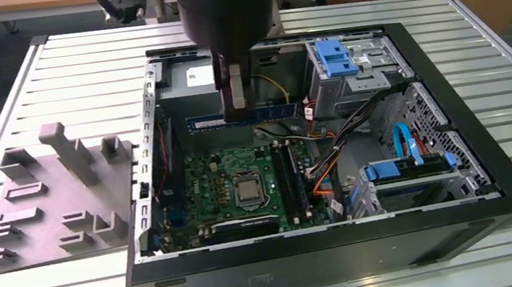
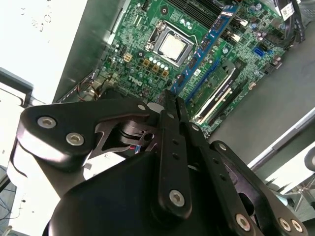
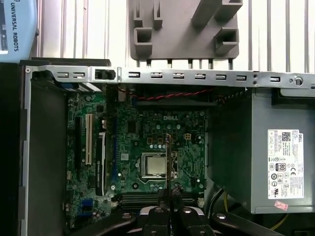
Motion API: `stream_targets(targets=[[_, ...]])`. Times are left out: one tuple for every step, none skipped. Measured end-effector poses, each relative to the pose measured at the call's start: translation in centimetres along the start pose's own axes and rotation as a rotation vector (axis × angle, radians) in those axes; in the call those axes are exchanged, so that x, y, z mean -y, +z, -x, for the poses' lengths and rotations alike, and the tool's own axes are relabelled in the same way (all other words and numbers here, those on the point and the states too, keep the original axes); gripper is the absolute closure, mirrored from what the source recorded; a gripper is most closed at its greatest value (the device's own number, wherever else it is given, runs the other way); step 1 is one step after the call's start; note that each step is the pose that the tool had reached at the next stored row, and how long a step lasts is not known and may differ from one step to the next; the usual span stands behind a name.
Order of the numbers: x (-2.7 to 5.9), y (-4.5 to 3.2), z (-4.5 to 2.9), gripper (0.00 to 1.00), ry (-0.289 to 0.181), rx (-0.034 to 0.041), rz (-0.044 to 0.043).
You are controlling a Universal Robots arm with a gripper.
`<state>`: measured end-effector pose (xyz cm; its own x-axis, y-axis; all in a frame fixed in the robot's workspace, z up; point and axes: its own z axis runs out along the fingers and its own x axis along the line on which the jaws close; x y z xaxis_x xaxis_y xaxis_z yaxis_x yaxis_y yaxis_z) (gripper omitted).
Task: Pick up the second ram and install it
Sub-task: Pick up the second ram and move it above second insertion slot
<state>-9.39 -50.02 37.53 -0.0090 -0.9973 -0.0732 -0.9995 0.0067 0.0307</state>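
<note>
The second ram (image 1: 263, 114) is a narrow blue stick held level above the back of the green motherboard (image 1: 212, 185), inside the open computer case. My gripper (image 1: 237, 103) is shut on it from above, near the stick's middle. In the exterior view the stick lies crosswise to the long black memory slots (image 1: 287, 176). The second wrist view shows the ram (image 2: 206, 42) reaching out from my shut gripper (image 2: 170, 96) past the processor (image 2: 172, 45). Seen edge-on in the first wrist view, the ram (image 3: 169, 157) is a thin line above my gripper (image 3: 170, 194).
The grey power-supply box (image 1: 193, 78) sits just behind the gripper, with cables (image 1: 333, 142) and blue drive bays (image 1: 413, 165) toward the exterior view's right. The black case wall (image 1: 327, 258) rims the work area. A grey moulded fixture (image 1: 51, 203) lies on the slatted table outside the case.
</note>
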Motion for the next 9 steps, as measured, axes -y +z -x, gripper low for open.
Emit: stream_targets(targets=[[0.01, 0.18, -0.01, 0.87, 0.0, -0.0001, 0.0], [0.01, 0.35, -0.03, 0.87, 0.0, -0.0001, 0.0], [0.02, 0.56, -0.04, 0.87, 0.0, 0.0, 0.0], [0.03, 0.74, -0.05, 0.87, 0.0, 0.0, 0.0], [0.03, 0.91, -0.07, 0.87, 0.0, 0.0, 0.0], [0.04, 1.1, -0.08, 0.87, 0.0, 0.0001, 0.0], [0.04, 1.28, -0.09, 0.87, 0.0, 0.0001, 0.0], [0.05, 1.45, -0.11, 0.87, 0.0, 0.0, 0.0], [0.05, 1.63, -0.12, 0.87, 0.0, 0.0, 0.0]])
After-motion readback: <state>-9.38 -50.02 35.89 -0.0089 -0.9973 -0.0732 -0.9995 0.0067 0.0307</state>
